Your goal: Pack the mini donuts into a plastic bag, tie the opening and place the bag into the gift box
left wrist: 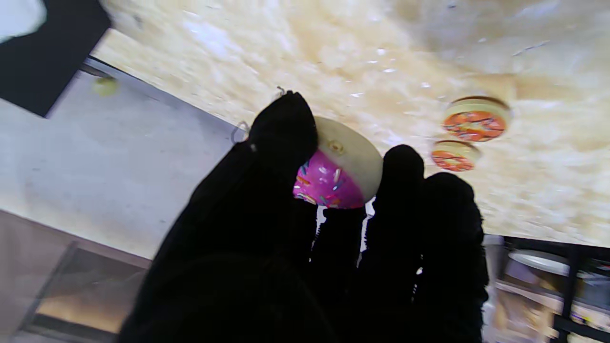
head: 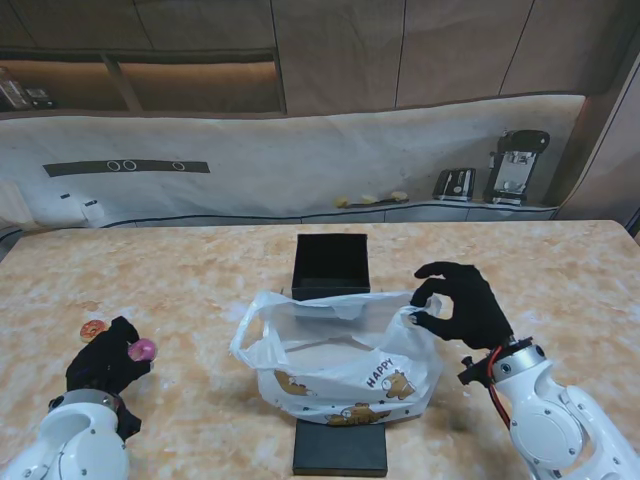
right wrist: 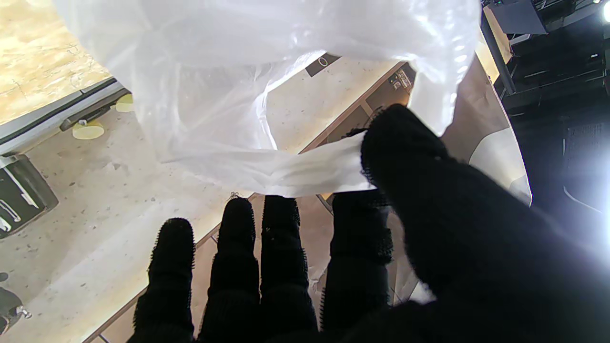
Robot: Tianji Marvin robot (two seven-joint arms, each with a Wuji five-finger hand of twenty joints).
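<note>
1. The left hand (head: 105, 365), in a black knit glove, sits at the near left of the table; its fingers (left wrist: 281, 128) are closed on a pink donut (head: 141, 349), glossy with coloured sprinkles and a pale flat underside in the left wrist view.
2. A flat black lid (head: 340, 448) lies at the near edge in the middle, matte and rectangular, partly under the bag.
3. The plastic bag (head: 340, 365) rests on it, thin, translucent white and crinkled, printed with brown bears and the word HAPPY, its mouth gaping upward.
4. The right hand (head: 462, 302), also gloved in black, is to the right of the bag; thumb and forefinger pinch the bag's handle into a twisted strip (right wrist: 305, 174), the other fingers (right wrist: 171, 267) straight and apart.
5. Two orange donuts (left wrist: 474, 121) lie on the table (head: 180, 290), a mottled beige stone-like slab, just beyond the left hand.
6. The gift box (head: 331, 265), square, black and open-topped, stands just behind the bag.
</note>
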